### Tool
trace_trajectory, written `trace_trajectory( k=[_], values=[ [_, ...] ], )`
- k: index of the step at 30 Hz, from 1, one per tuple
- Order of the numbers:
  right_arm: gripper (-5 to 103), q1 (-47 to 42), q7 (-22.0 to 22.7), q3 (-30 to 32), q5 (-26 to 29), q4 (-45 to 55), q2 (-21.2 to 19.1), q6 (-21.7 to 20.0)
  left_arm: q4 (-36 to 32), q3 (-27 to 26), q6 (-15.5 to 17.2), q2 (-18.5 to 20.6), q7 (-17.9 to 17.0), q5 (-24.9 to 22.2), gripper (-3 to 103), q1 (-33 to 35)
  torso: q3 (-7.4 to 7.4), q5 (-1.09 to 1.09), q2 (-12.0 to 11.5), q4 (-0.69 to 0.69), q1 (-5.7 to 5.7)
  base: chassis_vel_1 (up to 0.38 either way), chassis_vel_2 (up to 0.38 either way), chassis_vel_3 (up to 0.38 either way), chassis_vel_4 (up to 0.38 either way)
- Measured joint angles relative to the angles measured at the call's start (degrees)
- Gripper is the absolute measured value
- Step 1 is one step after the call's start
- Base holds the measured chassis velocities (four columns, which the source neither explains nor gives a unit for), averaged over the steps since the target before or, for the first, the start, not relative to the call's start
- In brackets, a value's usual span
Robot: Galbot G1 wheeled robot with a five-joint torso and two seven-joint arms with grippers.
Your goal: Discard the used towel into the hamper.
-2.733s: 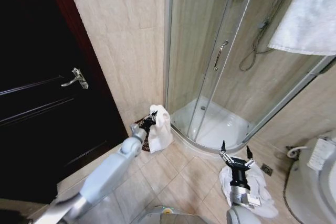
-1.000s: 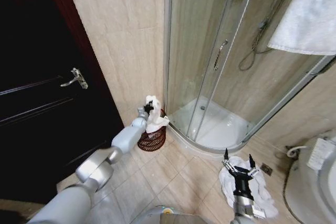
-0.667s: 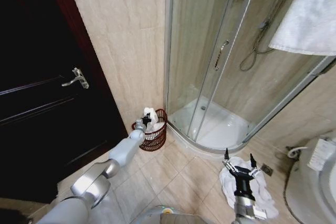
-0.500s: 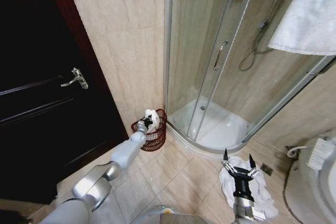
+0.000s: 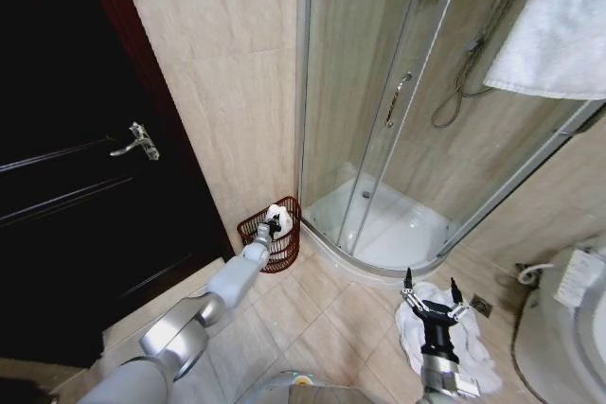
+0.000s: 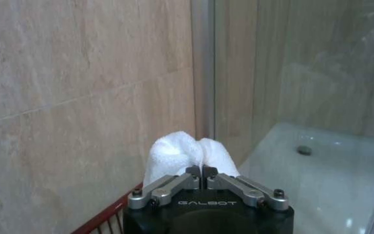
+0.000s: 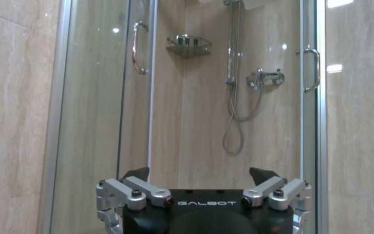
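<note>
The fluffy white towel [image 5: 277, 216] is clamped in the left gripper [image 6: 202, 171], marked GALBOT, inside the ribbed red-brown wire hamper [image 5: 258, 234] by the shower's glass corner. The right gripper [image 5: 429, 298] is held apart above a crumpled white cloth [image 5: 466, 347].

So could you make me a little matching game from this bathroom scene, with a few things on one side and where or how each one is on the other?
Things:
1. left gripper
2. right gripper
3. hamper
4. hanging towel

States or places:
a. open, above a crumpled white towel on the floor
b. draped high up at the right
c. shut on the used towel, over the basket
d. on the floor between the dark door and the shower

Pairs: 1-c, 2-a, 3-d, 4-b
</note>
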Motion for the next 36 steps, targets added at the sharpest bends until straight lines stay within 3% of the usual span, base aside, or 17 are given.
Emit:
trace_trajectory(
  k=[5, 7, 11, 12, 14, 18, 19, 25, 29, 33, 36],
  values=[
    [100, 0.35, 0.01, 0.04, 0.12, -0.56, -0.08, 0.00, 0.10, -0.04, 1.20, 0.25, -0.31, 0.03, -2, -0.02, 0.00, 0.00, 0.00, 0.00, 0.00, 0.000, 0.000, 0.000, 0.000],
    [100, 0.41, 0.01, 0.04, 0.14, -0.58, -0.07, 0.01, 0.18, -0.15, 1.52, 0.32, -0.61, 0.02, 2, -0.02, 0.00, 0.00, 0.00, 0.01, 0.00, 0.000, 0.000, 0.000, 0.000],
    [100, 0.28, -0.01, 0.13, 0.51, -0.43, -0.08, 0.05, -0.12, -0.82, 2.18, 0.63, -1.44, 0.07, 24, 0.18, 0.00, 0.00, 0.00, 0.00, 0.00, 0.000, 0.000, 0.000, 0.000],
    [100, 0.28, -0.01, 0.13, 0.51, -0.43, -0.08, 0.05, -0.12, -0.82, 2.18, 0.63, -1.44, 0.07, 24, 0.18, 0.00, 0.00, 0.00, 0.00, 0.00, 0.000, 0.000, 0.000, 0.000],
    [100, 0.29, -0.03, 0.14, 0.58, -0.37, -0.07, 0.09, -0.48, -0.83, 2.31, 0.92, -1.45, -0.02, 34, 0.28, 0.00, 0.00, 0.00, 0.01, 0.00, 0.000, 0.000, 0.000, 0.000],
    [100, 0.23, -0.05, 0.09, 0.58, -0.30, 0.03, 0.16, -0.63, -0.92, 2.31, 0.92, -1.53, -0.11, 41, 0.38, 0.00, 0.00, 0.00, 0.01, 0.00, 0.000, 0.000, 0.000, 0.000],
    [100, 0.13, -0.06, 0.05, 0.58, -0.29, 0.09, 0.23, -0.91, -0.98, 2.32, 0.94, -1.59, -0.13, 52, 0.54, 0.00, 0.00, 0.00, 0.00, 0.00, 0.000, 0.000, 0.000, 0.000],
    [100, -0.27, -0.22, 0.02, 0.76, 0.00, 0.15, 0.36, -3.58, -1.89, 2.82, 1.54, -2.11, -0.13, 69, 2.10, 0.00, 0.00, 0.00, 0.00, 0.00, 0.000, 0.000, 0.000, 0.000],
    [100, -0.42, -0.37, 0.07, 1.36, 0.70, 0.05, 0.22, -6.43, -2.29, 3.57, 3.02, -2.54, -0.22, 90, 4.04, 0.00, 0.00, 0.00, 0.01, 0.00, 0.000, 0.000, 0.000, 0.000],
    [100, -0.39, -0.39, -0.03, 1.41, 0.95, 0.02, 0.00, -9.57, -2.39, 4.76, 4.55, -2.54, -1.55, 100, 5.22, 0.00, -0.01, 0.00, 0.01, 0.00, 0.000, 0.000, 0.000, 0.000],
    [100, -0.26, -0.46, -0.15, 1.41, 1.23, 0.03, -0.20, -12.19, -2.35, 5.21, 5.74, -2.53, -2.83, 100, 6.19, 0.00, -0.01, 0.00, 0.00, 0.00, 0.000, 0.000, 0.000, 0.000]
  ],
)
